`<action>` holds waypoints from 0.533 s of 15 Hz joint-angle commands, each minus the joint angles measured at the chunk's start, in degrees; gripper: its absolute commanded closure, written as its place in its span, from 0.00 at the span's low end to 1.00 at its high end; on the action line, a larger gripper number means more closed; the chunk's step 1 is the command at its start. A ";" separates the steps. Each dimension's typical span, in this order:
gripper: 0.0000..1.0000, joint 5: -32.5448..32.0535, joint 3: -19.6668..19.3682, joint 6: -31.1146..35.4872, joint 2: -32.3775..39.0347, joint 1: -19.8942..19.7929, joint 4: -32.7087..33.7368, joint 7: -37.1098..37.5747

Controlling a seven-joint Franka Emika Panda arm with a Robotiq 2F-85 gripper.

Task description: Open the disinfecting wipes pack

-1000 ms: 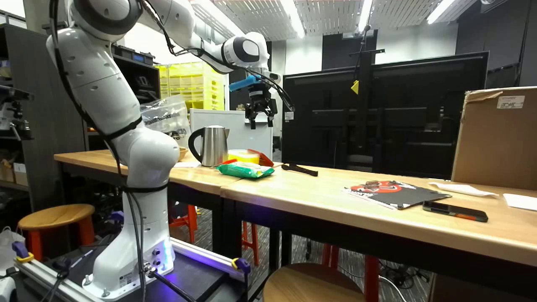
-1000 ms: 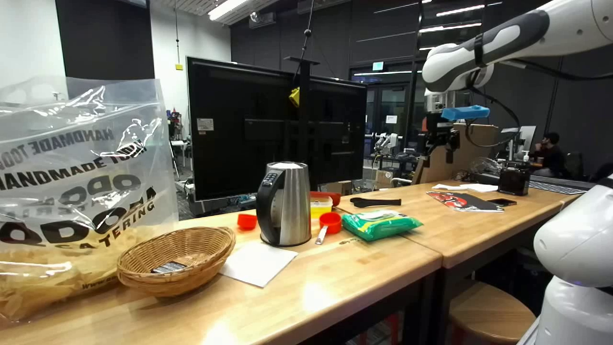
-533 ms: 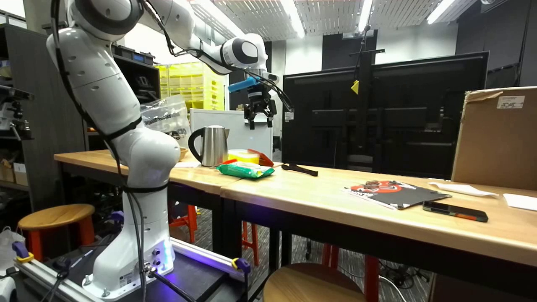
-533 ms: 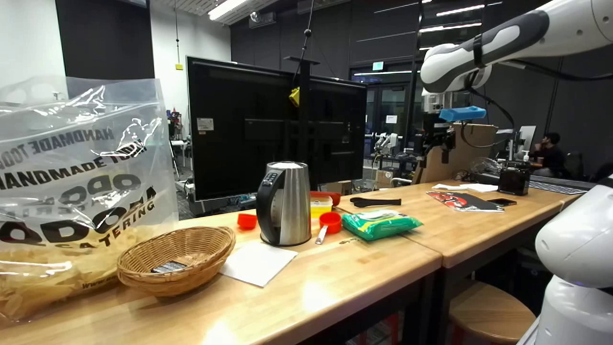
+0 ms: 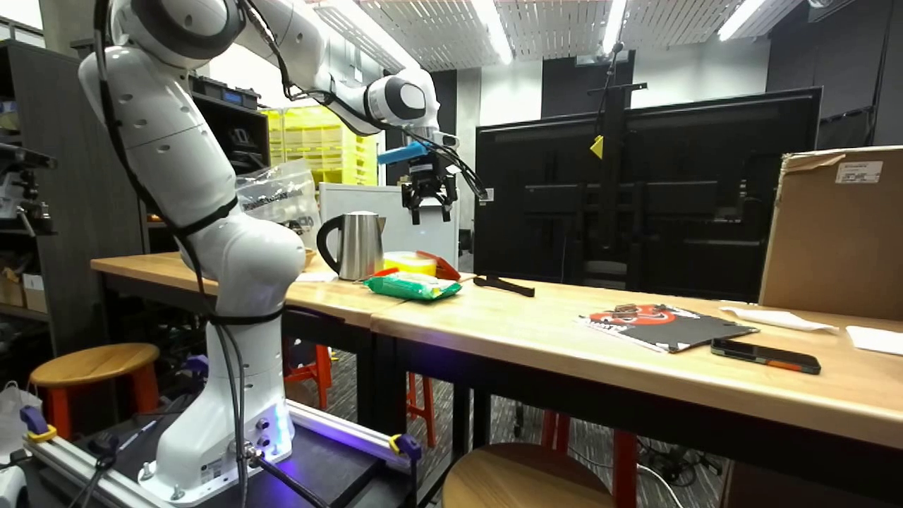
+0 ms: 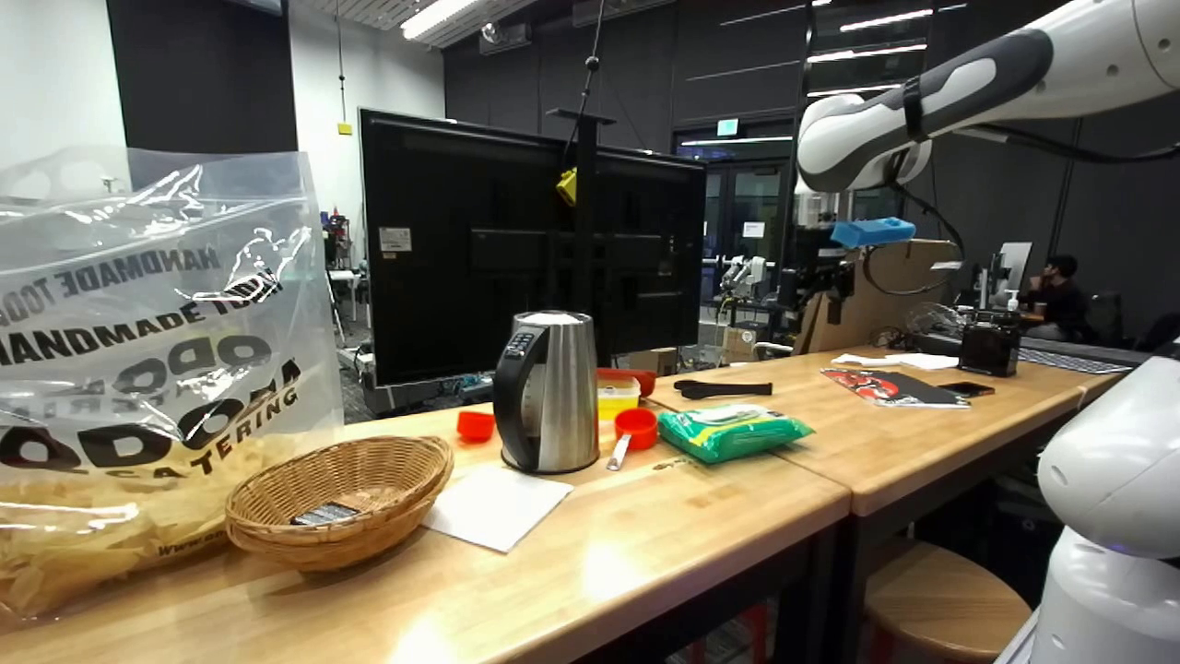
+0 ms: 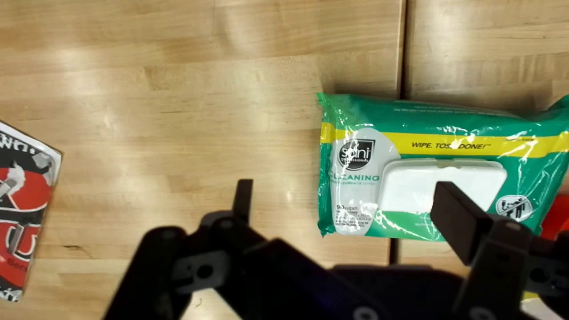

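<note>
The disinfecting wipes pack (image 7: 444,146) lies flat on the wooden table, a green pouch with a yellow stripe and a white plastic lid (image 7: 409,186) that is closed down. It also shows in both exterior views, as a green pack (image 5: 413,287) and a green pack (image 6: 737,433) beside the table seam. My gripper (image 7: 349,204) is open, with nothing between its fingers. In the wrist view the right finger covers part of the lid; the left one stands over bare wood. The gripper (image 5: 431,215) hangs well above the table in an exterior view, fingers pointing down.
A steel kettle (image 6: 572,397), a red cup (image 6: 636,429) and a yellow container (image 6: 616,401) crowd the pack. Black tongs (image 6: 724,389) lie behind it. A wicker basket (image 6: 341,498) stands further off. On the opposite side lie a magazine (image 5: 670,328) and a phone (image 5: 765,355).
My arm has come down a little, and the gripper has shifted left in both exterior views. The gripper stays open. The pack and the other table items have not moved.
</note>
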 commanded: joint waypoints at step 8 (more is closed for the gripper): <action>0.00 7.72 11.03 20.52 5.79 2.66 0.56 23.62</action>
